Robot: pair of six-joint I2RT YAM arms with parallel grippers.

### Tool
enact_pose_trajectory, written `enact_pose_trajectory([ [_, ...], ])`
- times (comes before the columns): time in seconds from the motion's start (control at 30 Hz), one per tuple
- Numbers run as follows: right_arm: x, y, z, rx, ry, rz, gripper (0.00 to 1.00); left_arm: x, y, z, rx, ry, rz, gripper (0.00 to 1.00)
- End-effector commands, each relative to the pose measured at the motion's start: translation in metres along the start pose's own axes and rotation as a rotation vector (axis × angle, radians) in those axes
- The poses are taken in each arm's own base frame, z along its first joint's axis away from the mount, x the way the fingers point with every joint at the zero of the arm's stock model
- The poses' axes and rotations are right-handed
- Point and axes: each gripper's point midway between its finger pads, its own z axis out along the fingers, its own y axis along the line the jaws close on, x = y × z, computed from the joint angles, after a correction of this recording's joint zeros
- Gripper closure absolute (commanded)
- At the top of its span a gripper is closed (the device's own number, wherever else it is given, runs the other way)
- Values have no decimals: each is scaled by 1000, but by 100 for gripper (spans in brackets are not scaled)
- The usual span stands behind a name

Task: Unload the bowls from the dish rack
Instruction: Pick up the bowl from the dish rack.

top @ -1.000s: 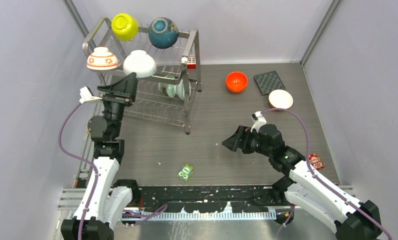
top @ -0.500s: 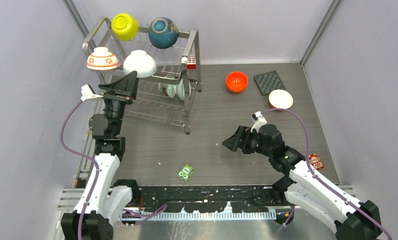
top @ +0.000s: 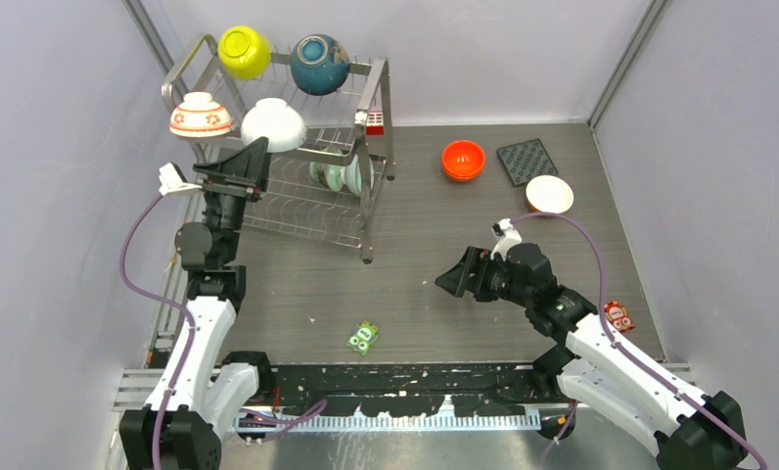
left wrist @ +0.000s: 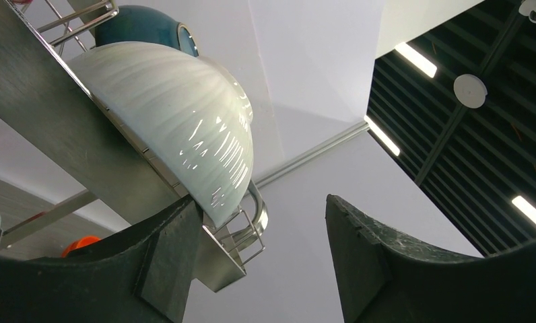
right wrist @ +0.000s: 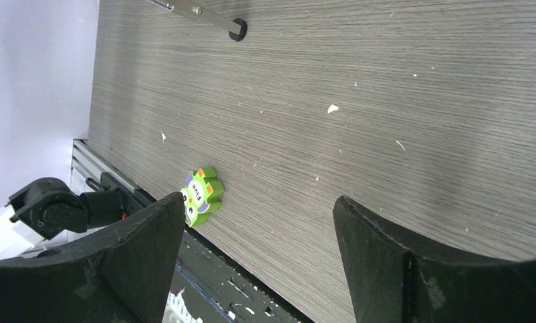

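The steel dish rack [top: 377, 94] stands at the back left. Its top tier carries a yellow-green bowl [top: 244, 51], a teal bowl [top: 319, 64], a flowered white bowl [top: 200, 115] and a plain white bowl [top: 273, 123]. A pale green bowl [top: 342, 174] leans in the lower tier. My left gripper [top: 252, 160] is open just below the plain white bowl [left wrist: 178, 128], whose rim sits right beside the left finger [left wrist: 164, 262]; the other finger is well clear of it. My right gripper [top: 454, 277] hangs open over the table, holding nothing.
An orange bowl [top: 463, 159] and a white bowl [top: 549, 194] sit on the table at the back right, beside a dark square mat [top: 527, 161]. A green toy [top: 363, 337] lies near the front edge. A small red item [top: 618, 315] lies at the right.
My left gripper has stayed in place by the plain white bowl and its jaws have narrowed a little. The right arm has not moved.
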Motion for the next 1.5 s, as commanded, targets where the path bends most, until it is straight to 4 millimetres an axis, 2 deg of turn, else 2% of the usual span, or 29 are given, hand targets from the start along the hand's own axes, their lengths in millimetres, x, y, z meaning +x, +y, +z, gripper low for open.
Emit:
enact_pose_trajectory([
  [0.0, -11, 6, -1, -12, -36, -22, 15, -3, -15, 1, 72, -6, 5, 33],
  [0.27, -11, 5, -1, -7, -35, -21, 15, -2, -9, 1, 70, -9, -4, 36],
  [0.37, -10, 4, 0, -4, -34, -21, 15, -12, -5, 1, 65, -35, 9, 37],
  [0.8, -10, 1, 1, 9, -33, -23, 15, -10, -5, 6, 99, -21, -2, 43],
  [1.03, -9, 0, 3, 12, -28, -21, 15, -8, -8, 7, 109, -6, -4, 56],
  [1.33, -9, 0, 2, 11, -30, -21, 15, -8, -5, 6, 103, -6, -4, 61],
  [1.47, -10, 1, 1, 12, -34, -24, 15, -8, -5, 6, 104, -7, -3, 68],
])
